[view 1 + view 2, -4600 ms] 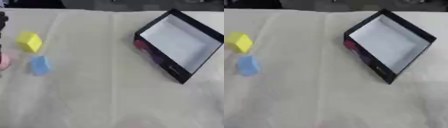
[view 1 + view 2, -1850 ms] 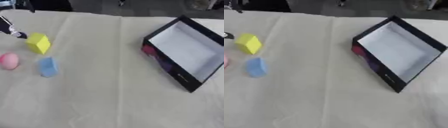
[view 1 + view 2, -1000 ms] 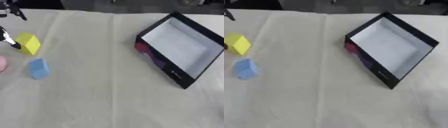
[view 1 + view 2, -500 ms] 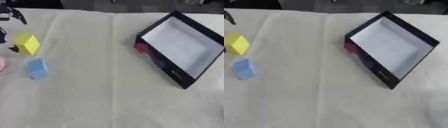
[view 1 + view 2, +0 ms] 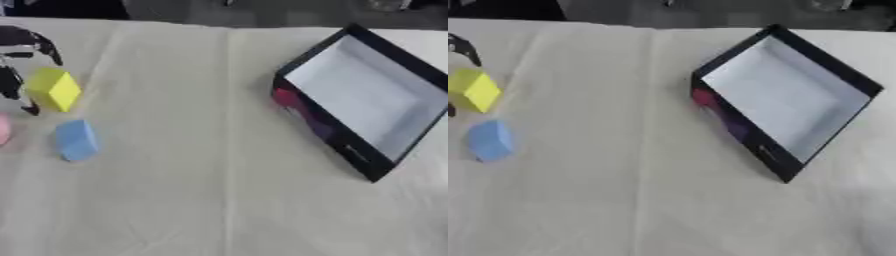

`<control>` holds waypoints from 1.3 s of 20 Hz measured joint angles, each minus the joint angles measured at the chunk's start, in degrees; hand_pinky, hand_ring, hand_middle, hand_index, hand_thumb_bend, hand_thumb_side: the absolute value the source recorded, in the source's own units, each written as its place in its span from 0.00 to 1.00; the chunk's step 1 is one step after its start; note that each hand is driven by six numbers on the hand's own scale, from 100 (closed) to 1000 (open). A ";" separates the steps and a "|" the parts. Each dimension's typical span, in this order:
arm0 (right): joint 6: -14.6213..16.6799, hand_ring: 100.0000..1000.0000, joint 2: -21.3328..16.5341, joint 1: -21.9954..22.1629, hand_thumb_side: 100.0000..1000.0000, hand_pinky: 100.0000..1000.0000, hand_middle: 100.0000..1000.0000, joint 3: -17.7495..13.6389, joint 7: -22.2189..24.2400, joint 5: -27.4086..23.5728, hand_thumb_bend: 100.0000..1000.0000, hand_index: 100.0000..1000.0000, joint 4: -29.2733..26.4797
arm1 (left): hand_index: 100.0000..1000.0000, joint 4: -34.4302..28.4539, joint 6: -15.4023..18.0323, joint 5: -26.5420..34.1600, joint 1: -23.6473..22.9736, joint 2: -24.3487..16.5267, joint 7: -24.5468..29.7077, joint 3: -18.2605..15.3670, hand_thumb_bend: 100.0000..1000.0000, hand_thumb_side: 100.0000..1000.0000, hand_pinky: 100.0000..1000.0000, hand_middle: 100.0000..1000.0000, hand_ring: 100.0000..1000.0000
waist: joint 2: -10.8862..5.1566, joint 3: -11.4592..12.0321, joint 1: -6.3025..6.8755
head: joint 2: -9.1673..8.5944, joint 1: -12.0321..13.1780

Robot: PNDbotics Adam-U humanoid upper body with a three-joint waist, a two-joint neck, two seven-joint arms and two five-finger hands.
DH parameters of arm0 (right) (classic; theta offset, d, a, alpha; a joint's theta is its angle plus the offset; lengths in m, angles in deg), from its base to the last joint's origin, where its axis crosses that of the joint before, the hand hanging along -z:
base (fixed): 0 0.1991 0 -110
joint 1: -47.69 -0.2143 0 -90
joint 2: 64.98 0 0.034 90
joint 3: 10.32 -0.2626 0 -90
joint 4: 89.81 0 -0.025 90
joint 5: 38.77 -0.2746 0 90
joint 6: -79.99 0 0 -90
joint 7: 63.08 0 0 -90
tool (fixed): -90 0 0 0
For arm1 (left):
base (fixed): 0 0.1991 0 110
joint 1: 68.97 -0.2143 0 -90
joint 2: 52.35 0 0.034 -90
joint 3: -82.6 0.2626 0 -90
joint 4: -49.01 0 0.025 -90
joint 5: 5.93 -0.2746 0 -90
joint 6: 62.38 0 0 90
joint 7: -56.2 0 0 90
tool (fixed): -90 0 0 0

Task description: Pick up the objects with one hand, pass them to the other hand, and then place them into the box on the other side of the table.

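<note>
Two blocks: yellow cube (image 5: 54, 89) | blue cube (image 5: 77, 140) | left hand (image 5: 19, 65) spread | black box (image 5: 364, 97)

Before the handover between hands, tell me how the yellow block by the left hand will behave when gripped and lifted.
The yellow cube-shaped block shows flat faces and edges, so it probably will not roll and should sit steady between fingers. Its matte, soft-looking surface suggests foam: likely light and perhaps a little squashy. The left robot hand has fingers on either side of it, so a pinch across opposite faces looks workable.

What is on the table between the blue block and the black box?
Nothing. Between the blue block and the black box there is only bare cream tablecloth. The left eye view shows the whole stretch.
</note>
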 measured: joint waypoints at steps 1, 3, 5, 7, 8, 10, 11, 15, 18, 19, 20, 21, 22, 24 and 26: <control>-0.07 0.91 0.08 -0.01 0.51 0.70 0.86 0.03 0.06 0.02 0.00 0.98 0.00 | 0.80 0.15 0.19 -0.20 0.04 0.16 -0.19 -0.13 0.80 0.01 0.98 0.79 0.87 | 0.01 -0.01 0.00 | -0.01 0.08; -0.16 0.91 0.32 -0.01 0.51 0.70 0.86 0.16 0.13 0.15 0.00 0.98 0.00 | 0.79 0.29 0.53 -0.43 0.05 0.19 -0.53 -0.16 0.78 0.01 0.97 0.78 0.87 | 0.04 -0.08 0.00 | -0.01 0.17; -0.26 0.91 0.36 -0.02 0.52 0.70 0.86 0.31 0.20 0.21 0.00 0.98 0.00 | 0.78 0.59 0.69 -0.81 0.07 0.21 -0.69 -0.16 0.78 0.01 0.96 0.78 0.86 | 0.06 -0.10 0.00 | -0.01 0.24; -0.34 0.91 0.37 -0.02 0.52 0.70 0.86 0.31 0.26 0.31 0.00 0.98 0.00 | 0.78 0.87 0.68 -1.25 0.07 0.30 -0.68 -0.16 0.77 0.00 0.95 0.77 0.86 | 0.15 -0.15 0.00 | -0.01 0.39; -0.38 0.91 0.39 -0.03 0.52 0.70 0.86 0.32 0.29 0.35 0.00 0.98 0.00 | 0.77 0.94 0.66 -1.45 0.07 0.44 -0.66 -0.16 0.77 0.00 0.95 0.77 0.86 | 0.17 -0.20 0.00 | -0.01 0.42; -0.44 0.91 0.41 -0.03 0.52 0.70 0.86 0.32 0.29 0.38 0.00 0.98 0.00 | 0.77 1.10 0.56 -1.82 0.07 0.66 -0.56 -0.18 0.76 0.00 0.94 0.76 0.86 | 0.21 -0.29 0.00 | -0.01 0.44; -0.46 0.91 0.42 -0.03 0.52 0.70 0.86 0.32 0.28 0.39 0.00 0.98 0.00 | 0.75 1.23 0.51 -1.96 0.07 0.67 -0.51 -0.20 0.75 0.00 0.93 0.76 0.85 | 0.25 -0.31 0.00 | -0.01 0.44; -0.59 0.91 0.55 -0.02 0.52 0.70 0.86 0.33 0.26 0.40 0.00 0.99 0.00 | 0.70 1.42 0.44 -2.36 0.07 0.67 -0.44 -0.48 0.72 0.00 0.91 0.72 0.83 | 0.29 -0.33 0.00 | -0.02 0.44; -0.78 0.92 0.84 -0.01 0.53 0.70 0.86 0.34 0.37 0.40 0.00 0.99 0.00 | 0.68 1.60 0.47 -2.51 0.07 0.68 -0.47 -0.49 0.70 0.00 0.88 0.69 0.81 | 0.29 -0.33 0.00 | -0.02 0.48; -0.83 0.92 0.84 -0.01 0.53 0.70 0.86 0.35 0.37 0.40 0.00 0.99 0.00 | 0.67 1.60 0.48 -2.53 0.07 0.68 -0.48 -0.49 0.68 0.00 0.87 0.68 0.80 | 0.29 -0.32 0.00 | -0.02 0.56; -0.86 0.92 0.84 -0.01 0.53 0.70 0.86 0.35 0.37 0.40 0.00 0.99 0.00 | 0.65 1.60 0.48 -2.53 0.09 0.68 -0.48 -0.49 0.66 0.00 0.85 0.67 0.79 | 0.29 -0.30 0.00 | -0.02 0.65; -0.86 0.92 0.84 0.00 0.54 0.70 0.86 0.35 0.37 0.40 0.00 0.99 0.00 | 0.63 1.60 0.50 -2.53 0.11 0.68 -0.50 -0.49 0.63 0.00 0.83 0.64 0.77 | 0.29 -0.28 0.00 | -0.02 0.71; -0.87 0.92 0.84 0.01 0.54 0.70 0.86 0.35 0.37 0.40 0.00 0.99 0.00 | 0.63 1.60 0.54 -2.53 0.12 0.68 -0.54 -0.49 0.63 0.00 0.83 0.64 0.77 | 0.29 -0.26 0.00 | -0.02 0.76; -0.87 0.92 0.84 0.03 0.55 0.70 0.86 0.35 0.37 0.40 0.00 0.99 0.00 | 0.57 1.61 0.61 -2.53 0.14 0.68 -0.61 -0.50 0.56 0.00 0.79 0.58 0.73 | 0.29 -0.26 0.00 | -0.02 0.83; -0.86 0.92 0.84 0.05 0.56 0.70 0.86 0.35 0.37 0.40 0.00 0.99 0.00 | 0.54 1.63 0.66 -2.35 0.15 0.68 -0.66 -0.50 0.54 0.00 0.77 0.56 0.71 | 0.29 -0.22 0.00 | -0.01 0.83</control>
